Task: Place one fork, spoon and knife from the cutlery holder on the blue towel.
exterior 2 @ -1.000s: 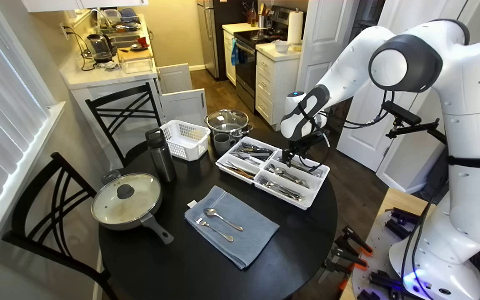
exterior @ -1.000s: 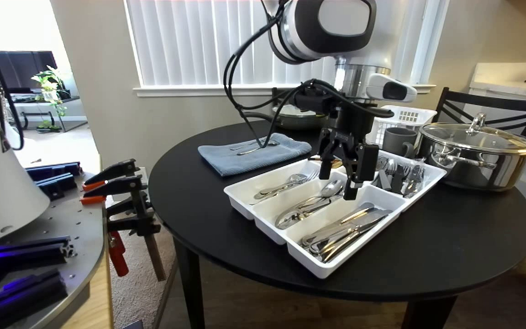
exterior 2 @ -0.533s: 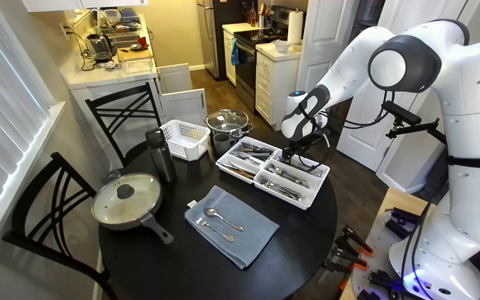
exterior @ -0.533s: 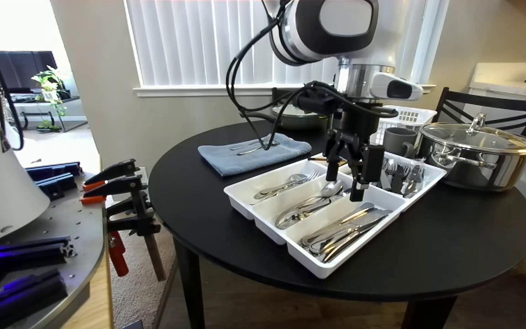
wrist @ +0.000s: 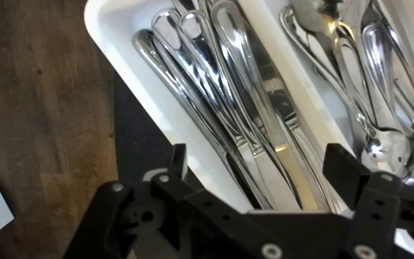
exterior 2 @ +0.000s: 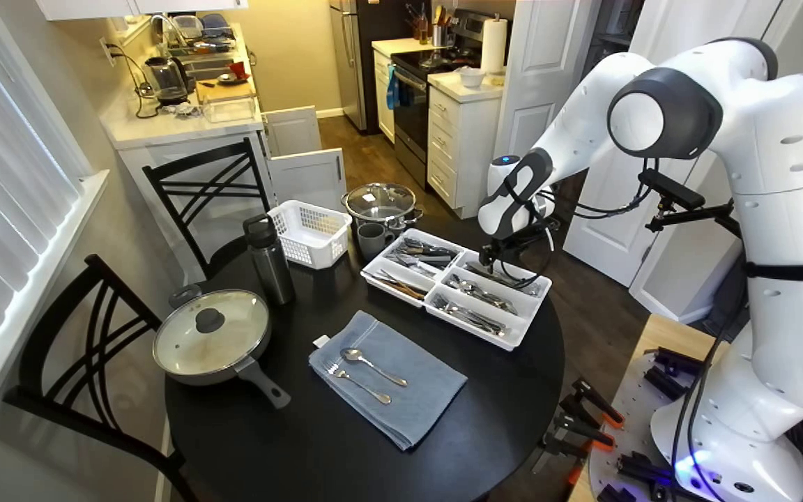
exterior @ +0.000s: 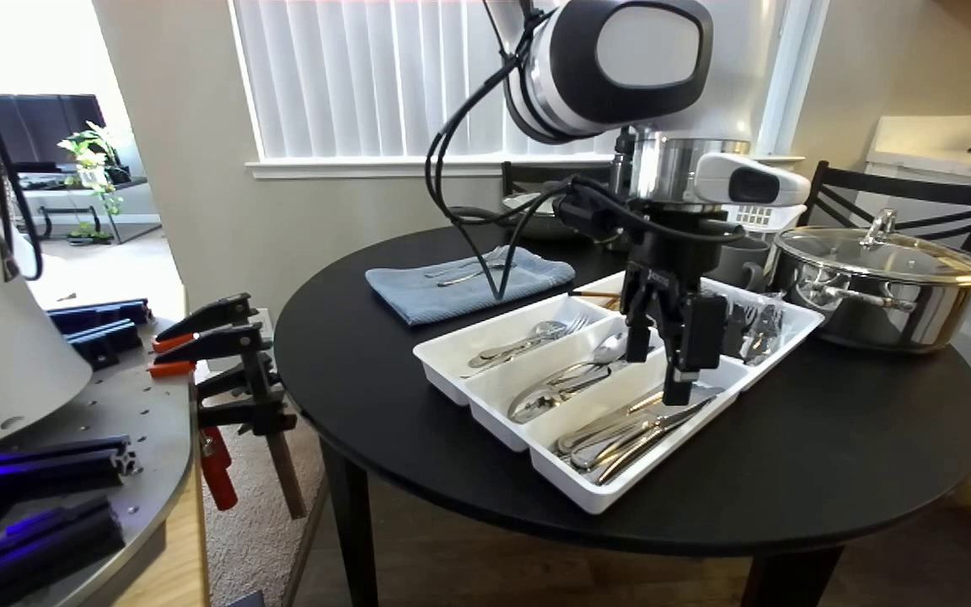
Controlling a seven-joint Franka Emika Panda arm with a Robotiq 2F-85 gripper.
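Claw (wrist: 260, 162) spread wide, now farther over knives (wrist: 255, 84), blue towel (exterior 2: 421, 392) unmoved

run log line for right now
fingers: open, over knives in cutlery holder; blue towel: fork, spoon, side by side; knives on towel: none

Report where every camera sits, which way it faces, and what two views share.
An exterior view: across the table from the window blinds, facing them; base at left edge, arm and tool right of centre.
An exterior view: raised, looking down across the blue towel, oven beyond; arm, tool and base at right.
Wrist view: on the wrist, looking down on knives in the cutlery holder; the tool shows at the bottom.
Both exterior views share the cutlery holder, blue towel, lidded pot and arm.
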